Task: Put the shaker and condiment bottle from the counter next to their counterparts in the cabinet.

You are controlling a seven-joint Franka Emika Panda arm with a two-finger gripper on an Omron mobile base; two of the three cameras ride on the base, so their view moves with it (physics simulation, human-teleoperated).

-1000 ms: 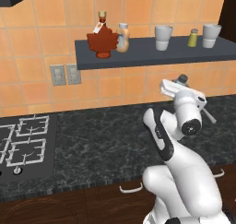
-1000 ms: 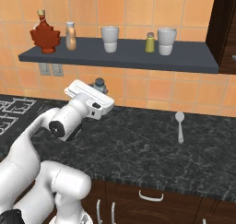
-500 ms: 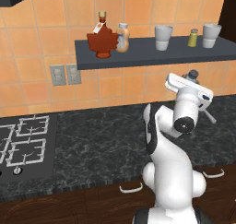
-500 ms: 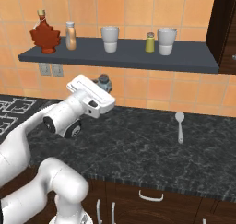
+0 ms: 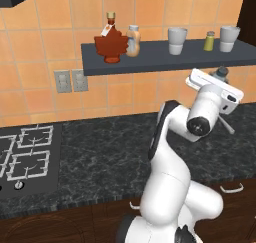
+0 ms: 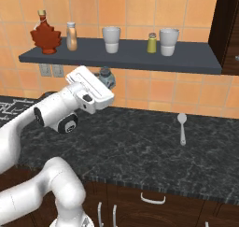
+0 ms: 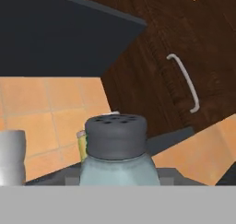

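The shaker (image 7: 116, 151), pale blue-grey with a grey perforated cap, sits upright between my fingers. My gripper (image 5: 220, 77) (image 6: 106, 78) is shut on it, just below the front edge of the cabinet shelf (image 5: 165, 57) (image 6: 126, 58). On that shelf the yellow-green shaker (image 5: 209, 41) (image 6: 152, 43) (image 7: 81, 144) stands between two cups. The beige condiment bottle (image 5: 133, 41) (image 6: 71, 36) stands on the shelf right beside the dark red maple-leaf bottle (image 5: 110, 44) (image 6: 45, 36). The black marbled counter (image 5: 105, 157) (image 6: 154, 151) lies below.
Two pale cups (image 5: 177, 40) (image 5: 229, 38) flank the yellow-green shaker on the shelf. A spoon (image 6: 181, 128) lies on the counter at the right. A stove (image 5: 25, 154) is at the left, wall outlets (image 5: 70, 80) under the shelf. A dark wood cupboard (image 6: 228, 25) borders the shelf's right end.
The arm has lifted the hand and the shaker from near counter height up close to the shelf's underside. Nothing on the shelf has moved.
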